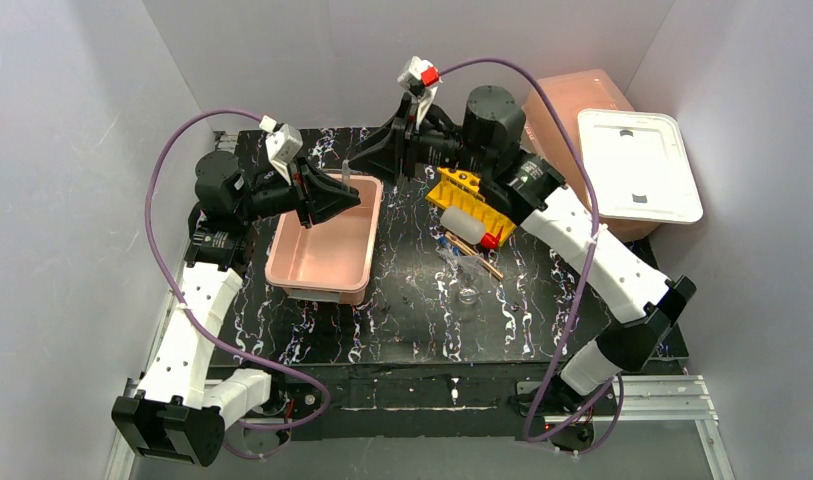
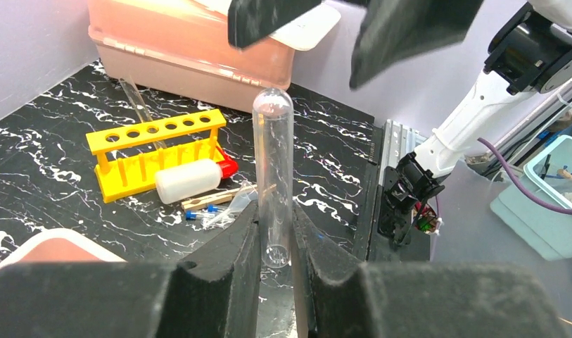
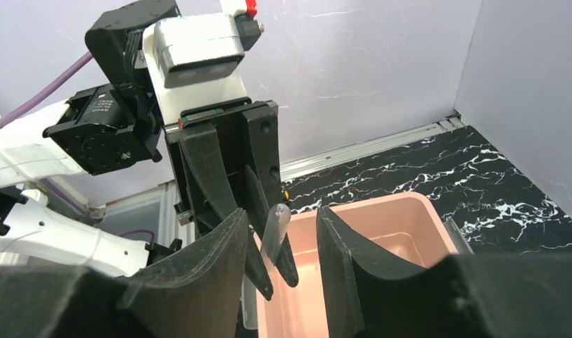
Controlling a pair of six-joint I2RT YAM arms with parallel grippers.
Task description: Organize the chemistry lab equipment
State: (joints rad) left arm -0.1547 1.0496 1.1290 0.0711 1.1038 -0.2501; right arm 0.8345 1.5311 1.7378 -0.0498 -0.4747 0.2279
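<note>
My left gripper (image 2: 276,236) is shut on a clear test tube (image 2: 274,169), which sticks out beyond its fingertips above the near pink tub (image 1: 373,228). My right gripper (image 3: 277,220) faces it, open, and the tube's rounded end (image 3: 275,227) lies just beyond its fingertips. On the mat to the right stands the yellow six-hole rack (image 1: 469,194). The white bottle with a red cap (image 1: 474,229) lies against its front. Thin brown and clear rods (image 1: 474,257) and a small clear glass piece (image 1: 467,294) lie just below it.
A second pink tub (image 1: 572,95) stands at the back right with a white rectangular lid (image 1: 637,165) leaning over it. Grey walls close in the back and both sides. The near tub (image 3: 409,211) lies directly below both grippers.
</note>
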